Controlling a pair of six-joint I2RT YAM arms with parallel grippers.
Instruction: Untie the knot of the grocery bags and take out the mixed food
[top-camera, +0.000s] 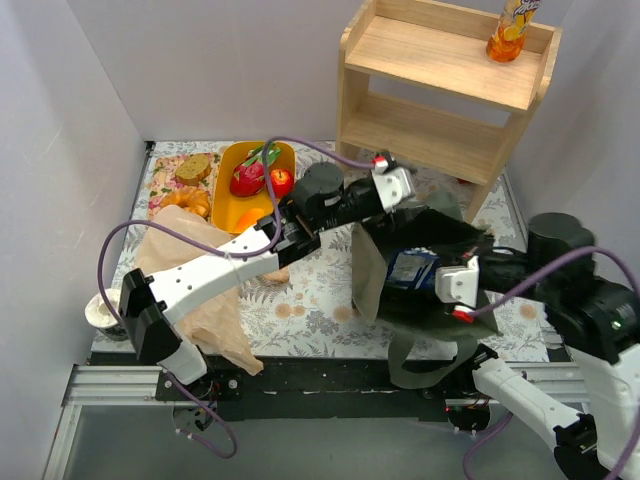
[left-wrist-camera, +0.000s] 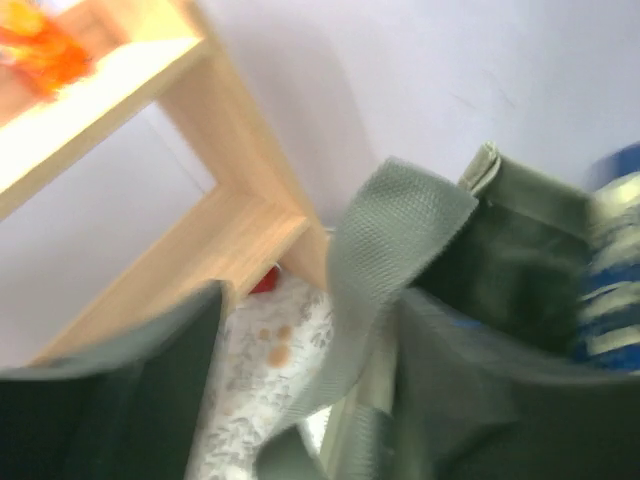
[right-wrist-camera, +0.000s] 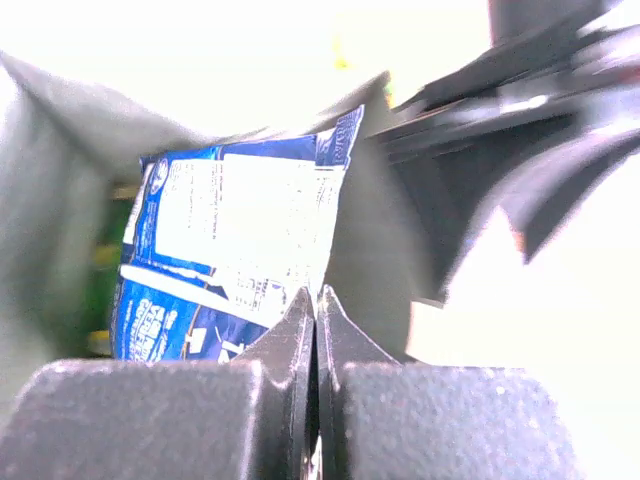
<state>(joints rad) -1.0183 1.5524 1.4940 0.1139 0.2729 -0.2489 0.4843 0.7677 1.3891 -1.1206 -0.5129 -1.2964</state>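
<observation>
The right gripper (right-wrist-camera: 316, 300) has its jaws pressed together at the lower edge of the blue snack packet (right-wrist-camera: 230, 240) inside the dark green tote (top-camera: 372, 265). The left gripper (top-camera: 400, 195) is at the tote's far rim; its jaws are open. The tan plastic bag (top-camera: 215, 320) lies flat at the near left of the surface (top-camera: 320, 300), with the bread slice (top-camera: 193, 168) and yellow tray (top-camera: 222, 200) beyond it and 1 orange bottle (top-camera: 508, 30) on the wooden shelf (top-camera: 430, 60).

blue packet (top-camera: 408, 268) lower half seemingly hidden inside tote (top-camera: 372, 275); orange bottle (top-camera: 508, 32) cut by top edge; left wrist view blurred.
</observation>
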